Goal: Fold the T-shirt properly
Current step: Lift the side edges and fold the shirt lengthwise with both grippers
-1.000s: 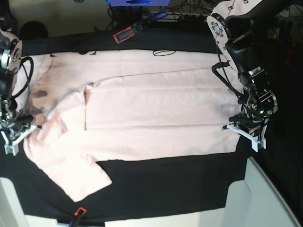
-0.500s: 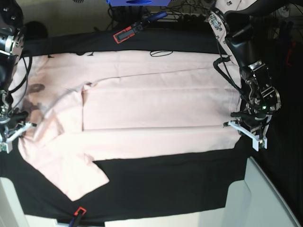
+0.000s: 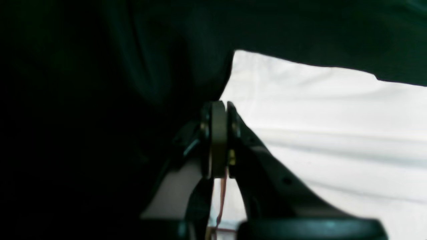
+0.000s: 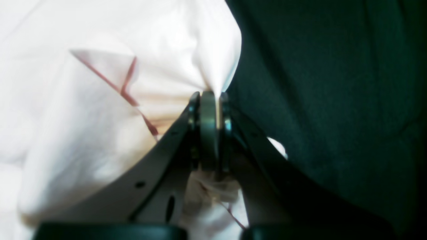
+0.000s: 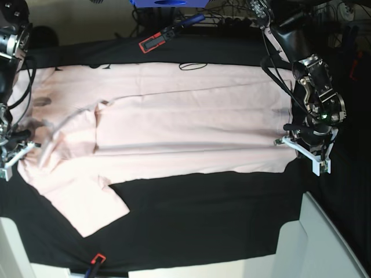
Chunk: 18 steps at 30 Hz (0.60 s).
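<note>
Pink T-shirt stretched flat between two pinching grippers

The T-shirt (image 5: 174, 127) lies spread across the black tablecloth (image 5: 203, 226), one sleeve splayed toward the near edge. The right gripper (image 4: 210, 133) has its jaws pressed together on a bunched fold of pink cloth; the left gripper (image 3: 218, 140) is also clamped tight, at the shirt's opposite edge, though whether fabric sits between its jaws I cannot tell. To fold cleanly, I judge both ends should lift together with even tension.
</note>
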Available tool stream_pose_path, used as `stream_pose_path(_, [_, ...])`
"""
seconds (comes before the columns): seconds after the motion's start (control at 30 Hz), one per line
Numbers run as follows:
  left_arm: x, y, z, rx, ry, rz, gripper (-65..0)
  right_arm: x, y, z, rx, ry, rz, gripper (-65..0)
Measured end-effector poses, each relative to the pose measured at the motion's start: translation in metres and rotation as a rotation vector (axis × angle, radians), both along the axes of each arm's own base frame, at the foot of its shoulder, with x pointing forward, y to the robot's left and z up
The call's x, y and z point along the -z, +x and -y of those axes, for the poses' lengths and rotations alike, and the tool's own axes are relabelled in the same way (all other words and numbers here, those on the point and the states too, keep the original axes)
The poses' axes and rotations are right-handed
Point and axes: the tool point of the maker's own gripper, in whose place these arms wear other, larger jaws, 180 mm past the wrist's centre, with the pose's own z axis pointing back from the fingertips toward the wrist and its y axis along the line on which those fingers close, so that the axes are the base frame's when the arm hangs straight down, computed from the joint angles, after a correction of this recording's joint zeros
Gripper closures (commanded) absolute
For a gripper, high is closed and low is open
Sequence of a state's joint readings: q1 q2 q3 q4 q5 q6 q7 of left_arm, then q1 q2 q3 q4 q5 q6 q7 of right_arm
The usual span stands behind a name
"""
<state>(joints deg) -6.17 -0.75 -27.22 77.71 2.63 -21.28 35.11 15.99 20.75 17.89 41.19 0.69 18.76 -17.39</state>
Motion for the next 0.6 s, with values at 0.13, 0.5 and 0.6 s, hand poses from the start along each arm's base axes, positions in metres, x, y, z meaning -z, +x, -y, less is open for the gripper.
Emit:
stream_pose_path(0.13, [0.001, -0.007, 0.012, 0.051, 0.032, -0.018, 0.0, -0.003, -0.006, -0.006, -0.017, -0.028, 0.018, 0.0])
stream_pose_path(0.5, [0.000, -0.027, 0.032, 0.106, 0.057, -0.025, 0.0, -0.014, -0.026, -0.020, -0.036, -0.051, 0.027, 0.0])
stream_pose_path(0.6, [0.000, -0.026, 0.032, 0.106, 0.058, -0.022, 0.0, -0.011, -0.031, -0.017, -0.031, -0.054, 0.013, 0.0])
